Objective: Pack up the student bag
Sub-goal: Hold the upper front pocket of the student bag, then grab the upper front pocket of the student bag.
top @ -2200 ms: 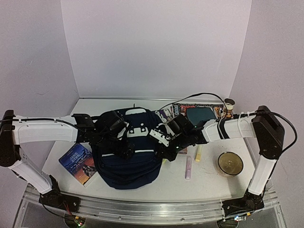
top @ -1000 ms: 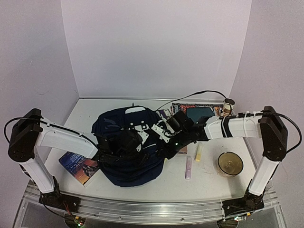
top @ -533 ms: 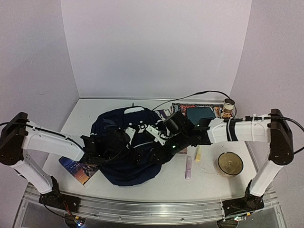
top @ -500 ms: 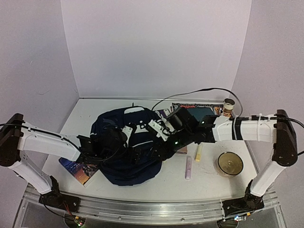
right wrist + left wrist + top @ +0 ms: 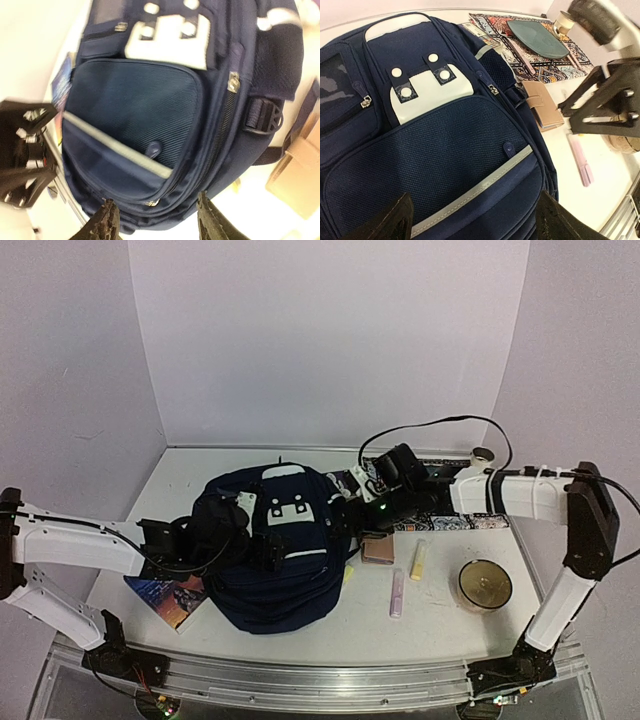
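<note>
Jaws of left gripper (image 5: 472, 222) are wide apart and empty over the student bag (image 5: 285, 575) front pocket; contact probably none, hard to tell. The bag lies flat mid table (image 5: 440, 630). At its right side, right gripper (image 5: 157, 220) is parted, holding nothing.

Table (image 5: 180, 480) with student bag (image 5: 285, 570), book (image 5: 165, 595), bowl (image 5: 485, 583)

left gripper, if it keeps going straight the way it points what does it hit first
Most likely the student bag: the left gripper, jaws open, points at its front mesh pocket. Nothing shows between them, though the wrist view doesn't show how much gap remains.
</note>
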Available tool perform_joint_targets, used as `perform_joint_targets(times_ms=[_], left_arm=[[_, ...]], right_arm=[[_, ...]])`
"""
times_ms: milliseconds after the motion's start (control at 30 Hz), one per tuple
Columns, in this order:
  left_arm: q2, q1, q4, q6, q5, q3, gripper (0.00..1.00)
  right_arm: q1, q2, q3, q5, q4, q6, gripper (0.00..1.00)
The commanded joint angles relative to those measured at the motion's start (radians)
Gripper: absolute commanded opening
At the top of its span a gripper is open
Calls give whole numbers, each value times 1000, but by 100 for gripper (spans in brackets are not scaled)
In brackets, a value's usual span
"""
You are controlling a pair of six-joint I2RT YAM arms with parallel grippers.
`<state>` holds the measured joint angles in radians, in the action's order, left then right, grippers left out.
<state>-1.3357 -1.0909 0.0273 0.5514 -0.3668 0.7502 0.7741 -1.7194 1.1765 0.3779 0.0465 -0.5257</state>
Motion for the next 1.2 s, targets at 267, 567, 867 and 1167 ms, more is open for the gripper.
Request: perform_joint_targets(times_ms=[267,567,867,1167], left_arm=[[-95,-119,15,97,-10,98,71],[-166,-142,19,139,26,132,64],[-203,-143,23,204,74,166,52],[-245,-150,36,205,100,191,35]], right_arm=[[-1,-192,74,135,102,-157,38],[-1,-208,69,234,185,-207,13],[5,-149,74,233,232,-305,0],[7,-124,80,210,276,-391,0]])
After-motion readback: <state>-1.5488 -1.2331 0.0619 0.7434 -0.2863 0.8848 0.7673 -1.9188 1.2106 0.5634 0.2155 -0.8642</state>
